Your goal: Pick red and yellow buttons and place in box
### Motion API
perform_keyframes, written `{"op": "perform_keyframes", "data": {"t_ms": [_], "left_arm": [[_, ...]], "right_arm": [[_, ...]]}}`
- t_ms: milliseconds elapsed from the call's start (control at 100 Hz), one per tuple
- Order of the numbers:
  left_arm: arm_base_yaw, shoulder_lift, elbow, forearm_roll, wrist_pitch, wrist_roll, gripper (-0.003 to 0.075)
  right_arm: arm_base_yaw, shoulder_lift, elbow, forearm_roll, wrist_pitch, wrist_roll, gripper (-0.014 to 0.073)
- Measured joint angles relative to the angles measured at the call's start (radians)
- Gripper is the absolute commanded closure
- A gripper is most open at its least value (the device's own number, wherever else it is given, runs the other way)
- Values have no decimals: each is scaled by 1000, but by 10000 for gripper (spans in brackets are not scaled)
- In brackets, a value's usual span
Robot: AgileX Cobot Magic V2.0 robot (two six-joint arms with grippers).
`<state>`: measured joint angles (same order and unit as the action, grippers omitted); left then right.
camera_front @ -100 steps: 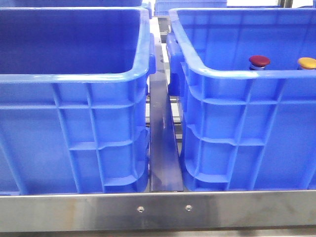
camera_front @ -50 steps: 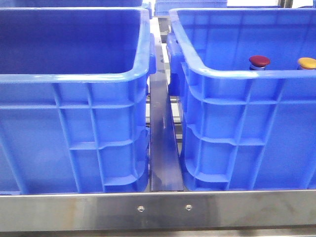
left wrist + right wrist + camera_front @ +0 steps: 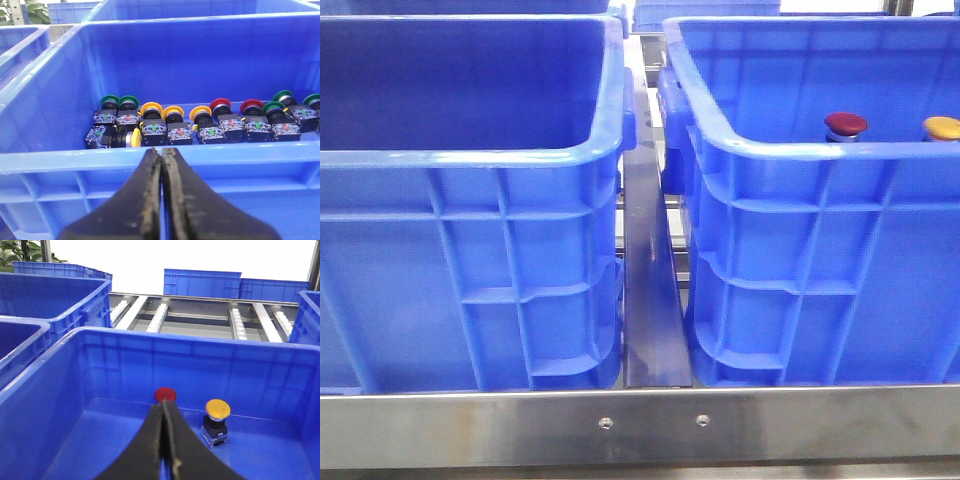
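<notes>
Two buttons, red button (image 3: 164,394) and yellow button (image 3: 218,409), stand inside the right box (image 3: 800,150), just beyond the right gripper (image 3: 165,412), pressed together; left gripper (image 3: 161,156) likewise pressed together

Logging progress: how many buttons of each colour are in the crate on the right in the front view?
red button: 1
yellow button: 1
total: 2

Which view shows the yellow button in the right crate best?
The right wrist view: the yellow button stands whole, cap and body, beside the red button. The front view shows only its cap above the crate rim. The left wrist view shows a different crate.
</notes>
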<state>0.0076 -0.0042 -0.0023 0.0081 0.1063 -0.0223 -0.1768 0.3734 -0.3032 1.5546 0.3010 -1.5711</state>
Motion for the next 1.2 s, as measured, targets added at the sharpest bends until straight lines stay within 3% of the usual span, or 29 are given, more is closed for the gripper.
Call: {"op": "perform_keyframes", "data": {"t_ms": [320,500,590,760,900,1040,1200], "left_arm": [[0,0,0,0,0,0,739],[0,0,0,0,0,0,739],[0,0,0,0,0,0,739],[0,0,0,0,0,0,739],[0,0,0,0,0,0,739],[0,0,0,0,0,0,739],[0,0,0,0,0,0,739]], "right_arm": [[81,0,0,0,-4,0,661],[111,0,0,-53,-127,40,661],[127,0,0,-242,-177,220,661],[140,-23,4,-785,-226,801,661],[148,-71,19,-1136,-267,1167,661],[150,-126,91,-1343,-301,1374,661],[150,-212,220,-1441,-405,1457,661]]}}
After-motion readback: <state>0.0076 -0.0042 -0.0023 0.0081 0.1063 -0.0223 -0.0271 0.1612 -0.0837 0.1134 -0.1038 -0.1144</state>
